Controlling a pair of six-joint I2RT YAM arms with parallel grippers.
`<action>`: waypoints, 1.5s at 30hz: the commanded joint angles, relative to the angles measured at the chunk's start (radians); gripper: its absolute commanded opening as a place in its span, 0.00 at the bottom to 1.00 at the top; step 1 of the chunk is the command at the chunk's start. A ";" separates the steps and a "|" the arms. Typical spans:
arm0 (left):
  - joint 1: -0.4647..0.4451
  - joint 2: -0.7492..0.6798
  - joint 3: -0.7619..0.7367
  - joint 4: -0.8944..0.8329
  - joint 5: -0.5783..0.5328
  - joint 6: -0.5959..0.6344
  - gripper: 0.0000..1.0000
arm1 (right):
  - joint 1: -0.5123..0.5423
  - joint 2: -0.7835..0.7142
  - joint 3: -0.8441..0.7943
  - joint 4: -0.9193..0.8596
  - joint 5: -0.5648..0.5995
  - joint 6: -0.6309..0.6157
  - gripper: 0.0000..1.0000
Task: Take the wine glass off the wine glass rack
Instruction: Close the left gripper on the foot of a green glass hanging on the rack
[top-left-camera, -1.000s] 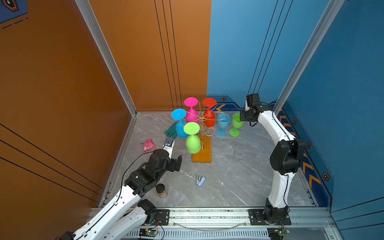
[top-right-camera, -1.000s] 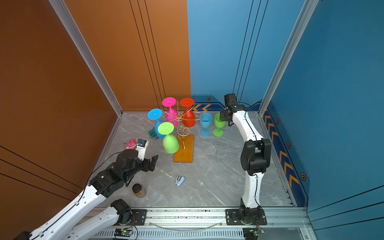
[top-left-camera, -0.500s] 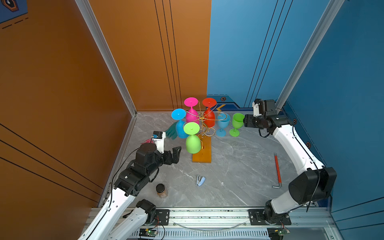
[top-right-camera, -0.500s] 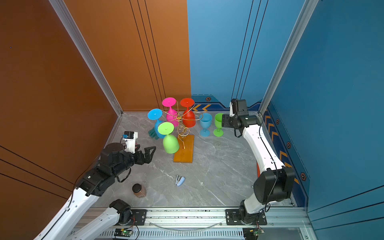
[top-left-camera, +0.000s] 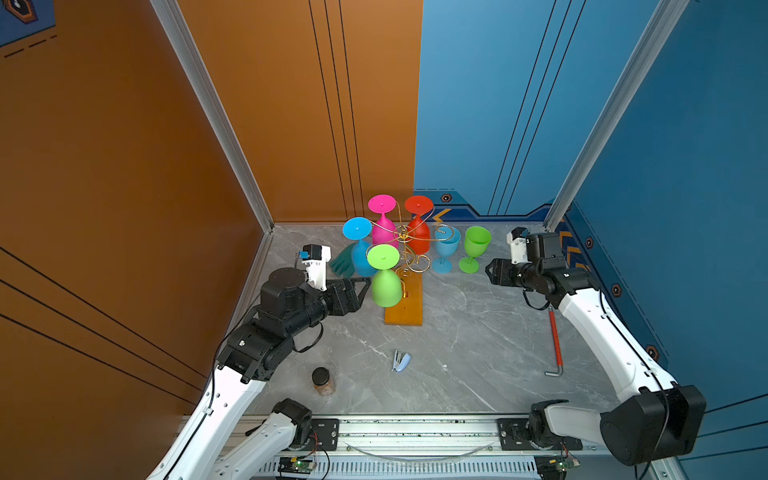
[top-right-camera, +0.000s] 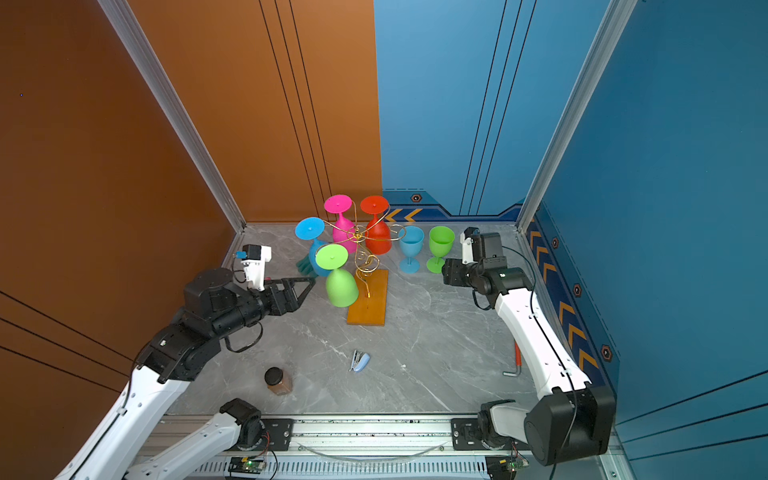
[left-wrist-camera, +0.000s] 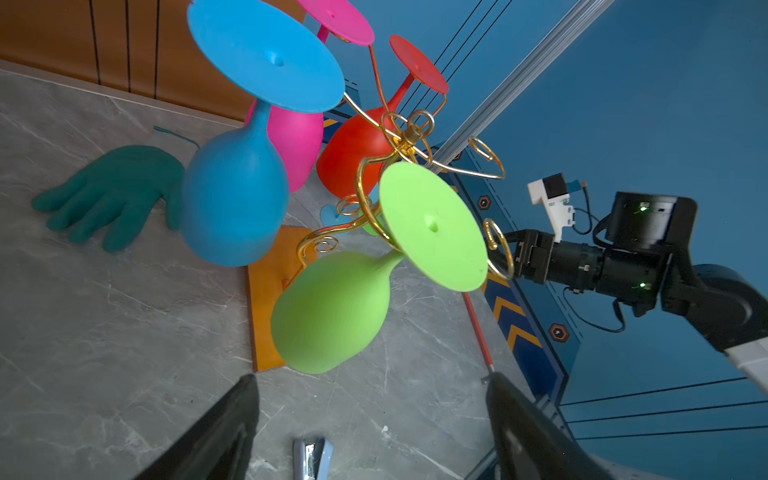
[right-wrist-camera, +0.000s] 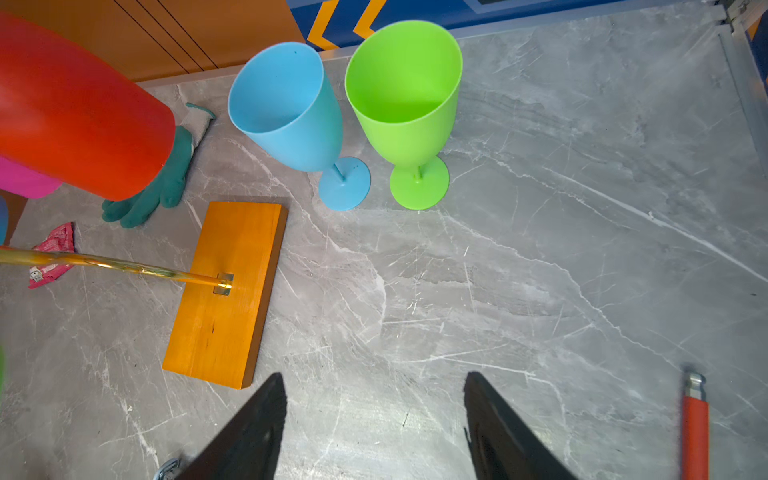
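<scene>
The wine glass rack (top-left-camera: 402, 237) is gold wire on an orange wooden base (top-left-camera: 404, 309). Upside-down wine glasses hang from it: blue (top-left-camera: 358, 245), pink (top-left-camera: 382, 222), red (top-left-camera: 419, 226) and, at the front, green (top-left-camera: 385, 282). My left gripper (top-left-camera: 362, 289) is open just left of the green hanging glass (left-wrist-camera: 332, 307), which lies ahead of its jaws (left-wrist-camera: 372, 377) without touching them. A blue glass (top-left-camera: 445, 249) and a green glass (top-left-camera: 474, 246) stand upright on the table right of the rack. My right gripper (top-left-camera: 490, 272) is open and empty beside them, with nothing between its fingers (right-wrist-camera: 374, 375).
A green glove (top-left-camera: 343, 262) lies behind the left gripper. A stapler (top-left-camera: 401, 360) and a small brown jar (top-left-camera: 323, 380) sit near the front. A red-handled hex key (top-left-camera: 555, 345) lies under the right arm. A pink wrapper (right-wrist-camera: 52, 253) lies left of the rack.
The left gripper has moved in toward the hanging green glass. The right gripper has drawn back from the standing green glass toward the front right.
</scene>
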 joint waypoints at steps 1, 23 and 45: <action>0.008 0.009 0.022 0.043 0.091 -0.089 0.80 | 0.006 -0.037 -0.043 0.015 -0.018 0.017 0.70; 0.009 0.079 -0.017 0.269 0.102 -0.395 0.48 | 0.008 -0.136 -0.163 0.039 -0.036 0.050 0.70; 0.010 0.174 0.006 0.283 0.123 -0.520 0.30 | 0.006 -0.185 -0.202 0.038 -0.038 0.072 0.70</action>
